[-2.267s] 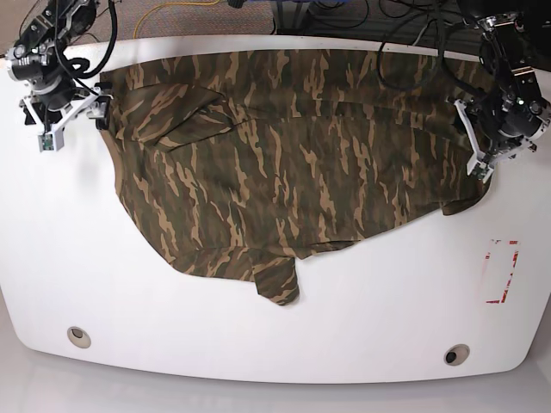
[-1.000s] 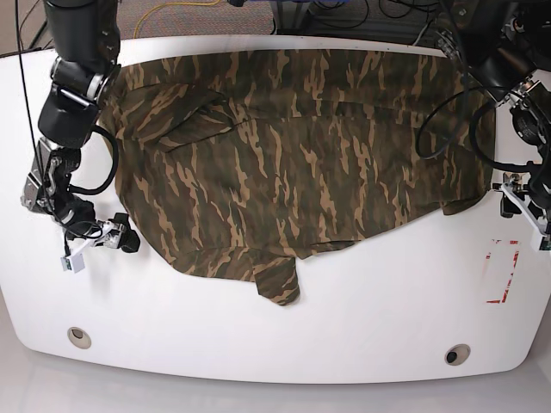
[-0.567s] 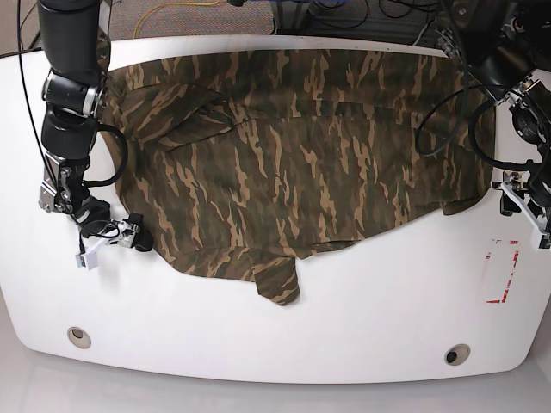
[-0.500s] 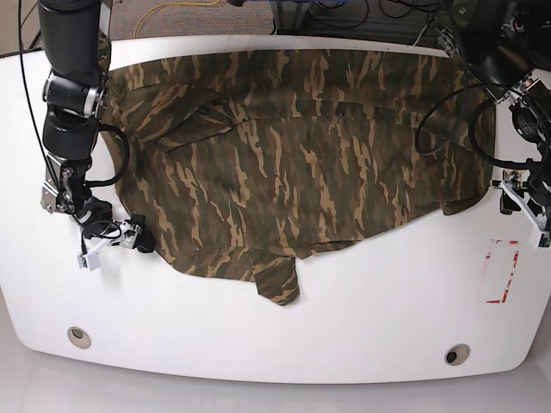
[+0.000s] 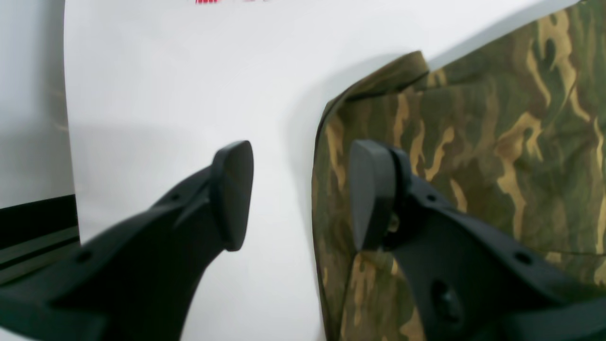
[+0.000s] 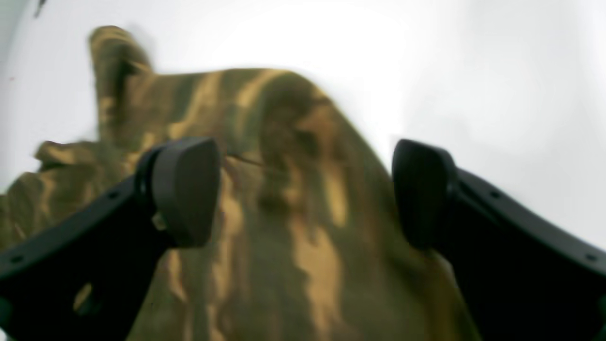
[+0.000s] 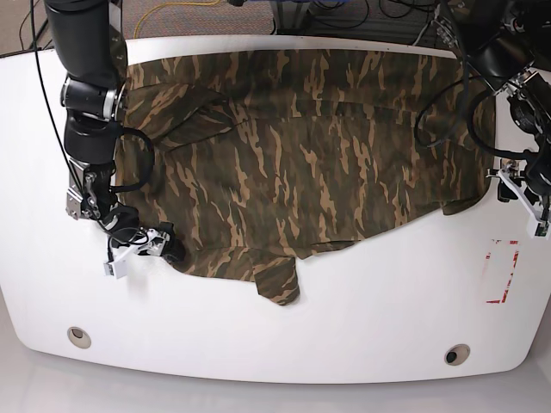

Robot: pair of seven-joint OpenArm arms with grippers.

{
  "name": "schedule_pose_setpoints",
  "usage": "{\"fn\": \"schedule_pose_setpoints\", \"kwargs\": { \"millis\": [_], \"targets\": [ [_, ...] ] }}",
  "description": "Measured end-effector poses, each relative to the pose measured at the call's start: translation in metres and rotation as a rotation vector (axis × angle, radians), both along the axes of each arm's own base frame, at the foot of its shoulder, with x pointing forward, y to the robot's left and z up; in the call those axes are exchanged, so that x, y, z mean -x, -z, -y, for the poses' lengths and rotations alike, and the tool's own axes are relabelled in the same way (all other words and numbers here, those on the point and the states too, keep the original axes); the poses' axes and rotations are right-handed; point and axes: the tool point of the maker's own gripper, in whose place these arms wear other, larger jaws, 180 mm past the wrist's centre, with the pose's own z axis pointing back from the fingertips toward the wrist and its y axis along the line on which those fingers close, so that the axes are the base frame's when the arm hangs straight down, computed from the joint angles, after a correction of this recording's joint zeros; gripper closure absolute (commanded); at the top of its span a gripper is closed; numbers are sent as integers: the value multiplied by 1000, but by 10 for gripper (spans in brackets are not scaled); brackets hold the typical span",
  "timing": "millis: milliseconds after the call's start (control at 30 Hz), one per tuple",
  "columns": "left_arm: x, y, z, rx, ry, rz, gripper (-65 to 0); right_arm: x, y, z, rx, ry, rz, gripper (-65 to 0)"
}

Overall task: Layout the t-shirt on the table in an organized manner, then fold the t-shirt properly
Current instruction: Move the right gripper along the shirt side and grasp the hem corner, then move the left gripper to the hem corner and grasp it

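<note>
Camouflage t-shirt (image 7: 293,163) spread unevenly across the far half of the white table (image 7: 284,344), lower hem bunched. Right arm newly dropped from the far corner to the near edge, likely to pull the hem straight. Right fingers (image 6: 307,194) released, straddling a cloth corner. Left fingers (image 5: 303,194) released, one above cloth, shirt edge between them.

The right wrist view is blurred, so the t-shirt (image 6: 293,227) between the fingers (image 6: 187,189) shows no clear hem. In the left wrist view, the red-and-white tape mark (image 5: 207,1) beyond the fingertips is cut off by the edge.
</note>
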Motion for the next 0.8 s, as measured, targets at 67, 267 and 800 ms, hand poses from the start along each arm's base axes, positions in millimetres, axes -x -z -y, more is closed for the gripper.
{"fn": "schedule_pose_setpoints", "kwargs": {
  "millis": [67, 267, 800],
  "targets": [
    [1, 1, 0, 1, 2, -3, -307, -1, 1, -8, 1, -17, 2, -545],
    [4, 4, 0, -2, -2, -15, -307, -3, 1, -32, -25, -50, 7, -544],
    [-2, 10, -22, -57, -38, -17, -313, 4, 10, -36, -9, -70, -30, -52]
  ]
}}
